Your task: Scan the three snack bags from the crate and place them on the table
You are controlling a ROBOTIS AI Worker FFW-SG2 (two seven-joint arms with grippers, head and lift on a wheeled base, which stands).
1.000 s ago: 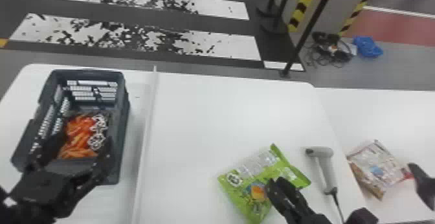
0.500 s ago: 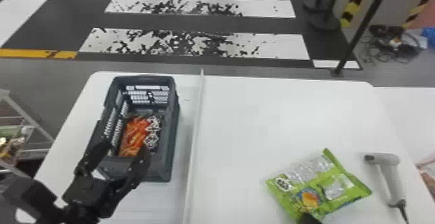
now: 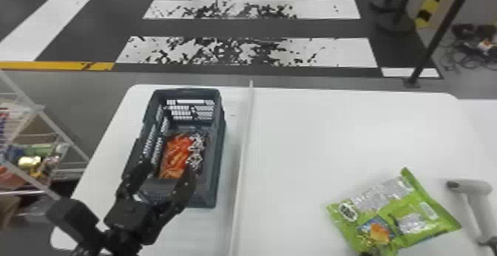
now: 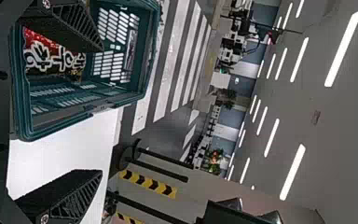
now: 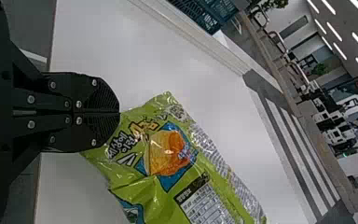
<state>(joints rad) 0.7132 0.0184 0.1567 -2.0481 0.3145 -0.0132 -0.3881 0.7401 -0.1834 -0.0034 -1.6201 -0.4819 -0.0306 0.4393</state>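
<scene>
- Far left, beyond the table (image 3: 314, 133), there's a wire rack (image 3: 40, 111) of mixed goods, and it seems to play no part in this job
- Next along, the left gripper (image 3: 169, 165), fingers spread wide with nothing between them, poised at the near end of the crate (image 3: 219, 155), an angle that looks chosen for reaching in over the low front
- Inside the crate, down at that near end, the orange-red snack bag (image 3: 176, 155), white lettering along one side; lying there, it should be an easy reach for those open fingers, though whether another bag hides beneath, I can't tell
- Then a pale raised strip (image 3: 242, 162) running away from us, perhaps there to split crate side from scanning side
- Across it, the green snack bag (image 3: 392, 214) over the right-hand part of the table, picture panel facing up; and here's the right gripper (image 5: 120, 112), fingers pressed together on what looks like the bag's edge, a pinch that would leave most of the pack exposed for a code to be read
- And out at the right, the scanner (image 3: 477, 187), just beside the green snack bag with no gripper on it, placed close, I'd guess, so that scanning takes only a short move
</scene>
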